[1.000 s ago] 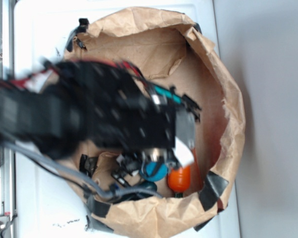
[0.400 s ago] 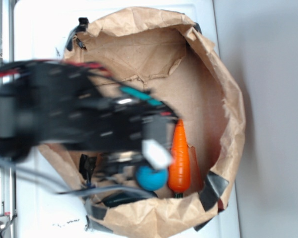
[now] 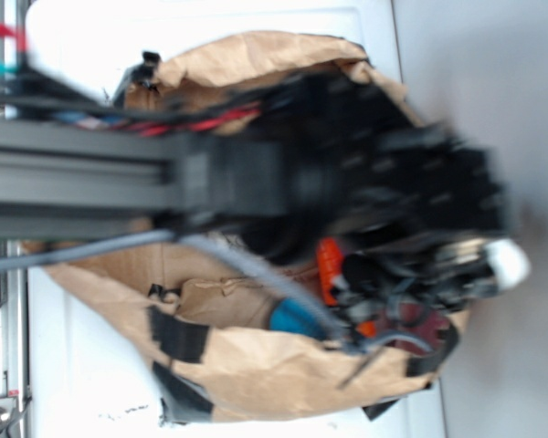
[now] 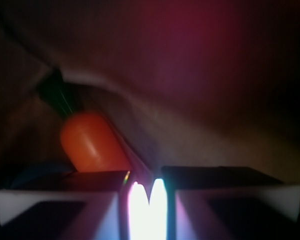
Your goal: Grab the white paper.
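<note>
Wrist cam first: the end effector (image 4: 147, 200) sits right up close, fingers nearly together with only a bright sliver of a gap, no white paper visible anywhere. Just past it on the left, an orange toy carrot (image 4: 92, 142) lies tilted. Overhead, the blurry arm covers the brown paper bag (image 3: 256, 365), a blue ball (image 3: 292, 318) peeking out.

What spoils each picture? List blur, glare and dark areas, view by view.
Exterior view: the arm and end effector are smeared by motion blur, while the brown paper bag stays fairly sharp. Wrist view: mostly dark with a reddish cast; a blown-out white glare sits at bottom centre between the fingers; the orange carrot is soft-edged.
</note>
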Available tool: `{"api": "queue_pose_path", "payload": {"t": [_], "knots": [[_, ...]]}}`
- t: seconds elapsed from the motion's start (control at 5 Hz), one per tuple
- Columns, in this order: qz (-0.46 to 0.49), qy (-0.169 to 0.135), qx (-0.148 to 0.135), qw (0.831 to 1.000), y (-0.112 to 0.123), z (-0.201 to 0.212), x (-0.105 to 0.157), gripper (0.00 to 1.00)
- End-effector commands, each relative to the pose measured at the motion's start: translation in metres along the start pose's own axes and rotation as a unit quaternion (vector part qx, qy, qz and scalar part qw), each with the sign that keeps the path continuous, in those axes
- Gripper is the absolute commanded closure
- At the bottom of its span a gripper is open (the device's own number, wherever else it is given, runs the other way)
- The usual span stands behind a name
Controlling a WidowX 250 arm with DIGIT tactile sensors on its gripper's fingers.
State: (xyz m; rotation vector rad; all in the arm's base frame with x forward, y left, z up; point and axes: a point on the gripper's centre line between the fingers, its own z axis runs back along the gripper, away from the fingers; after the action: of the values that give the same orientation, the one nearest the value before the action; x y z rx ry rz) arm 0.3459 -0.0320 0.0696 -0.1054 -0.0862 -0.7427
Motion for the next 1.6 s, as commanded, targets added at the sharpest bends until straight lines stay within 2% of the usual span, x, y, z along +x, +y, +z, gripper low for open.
{"api": "queue_pose_path", "payload": {"t": [0.0,0.6,0.8,1.0,1.2,1.4], "knots": [[0.034,-0.087,-0.035,0.995,0.013,0.099,0.009,0.00],[0.034,-0.087,-0.035,0.995,0.013,0.099,0.009,0.00],[0.015,-0.043,-0.032,0.998,0.010,0.089,-0.023,0.00],[-0.029,-0.034,-0.021,0.999,0.007,0.085,-0.061,0.00],[-0.042,-0.029,-0.012,0.999,0.009,0.080,-0.080,0.00],[-0.055,0.005,0.005,0.998,0.003,0.064,-0.098,0.00]]}}
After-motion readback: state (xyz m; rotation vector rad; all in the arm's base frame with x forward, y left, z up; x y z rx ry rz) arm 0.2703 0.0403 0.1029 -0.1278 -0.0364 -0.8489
